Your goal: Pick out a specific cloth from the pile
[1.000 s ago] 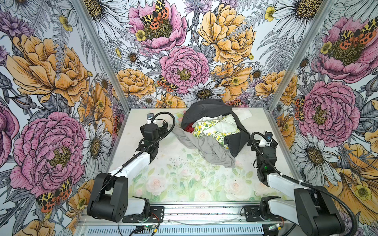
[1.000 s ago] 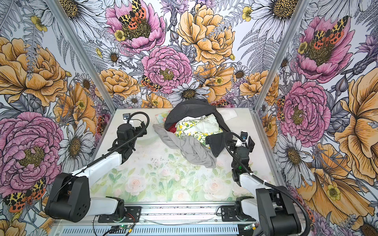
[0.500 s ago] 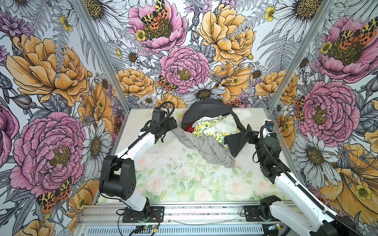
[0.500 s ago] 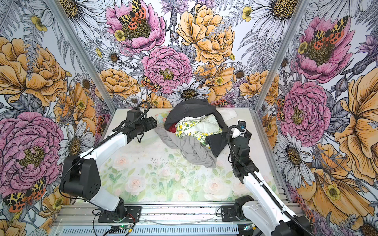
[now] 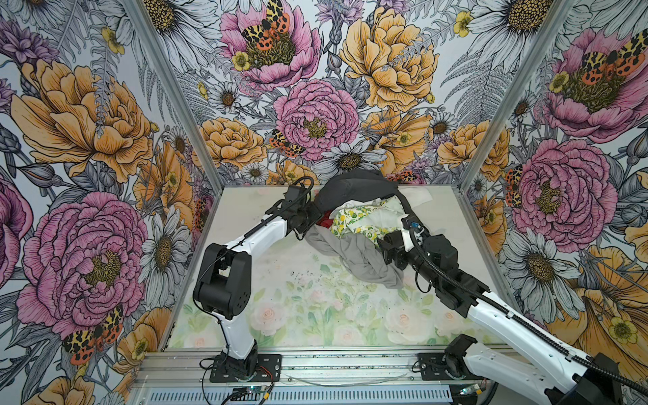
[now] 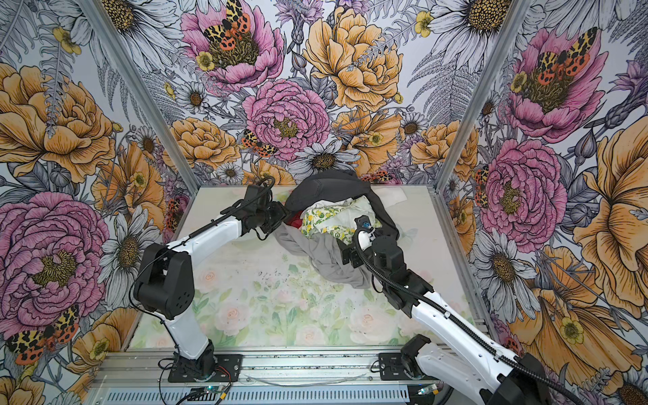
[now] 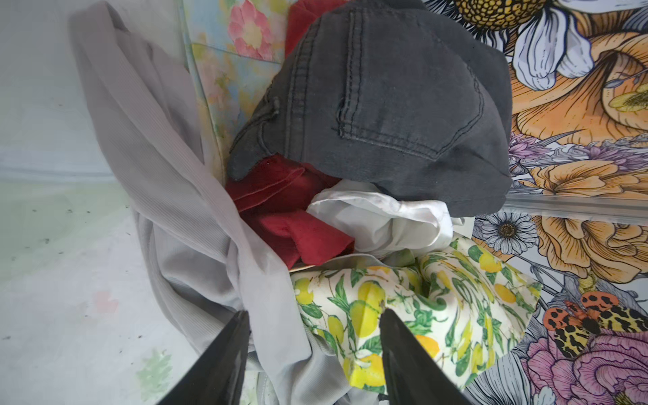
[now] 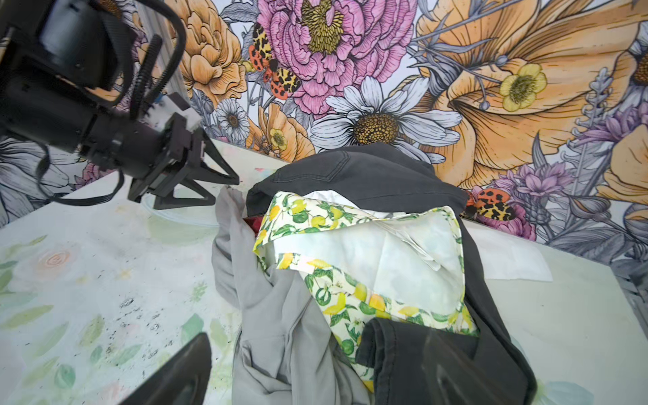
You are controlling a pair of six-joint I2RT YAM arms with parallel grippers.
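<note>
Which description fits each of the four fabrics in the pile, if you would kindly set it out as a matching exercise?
Things:
1. deep-red cloth
2. dark charcoal garment
3. light grey garment
4. lemon-print cloth

Descriptions:
A. Ribbed, trailing farthest forward
B. Folded over, plain white underside showing
C. Mostly hidden, only a small patch showing
D. Stitched seams and a pocket, reaching farthest back

Pairs: 1-C, 2-D, 3-A, 4-B

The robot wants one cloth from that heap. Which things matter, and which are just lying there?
For the job: red cloth, peeking out under the charcoal garment; the pile around it; left gripper, open, beside it.
Just lying about: grey garment, lemon-print cloth, crumpled white piece, flat white sheet apart from the pile.
</note>
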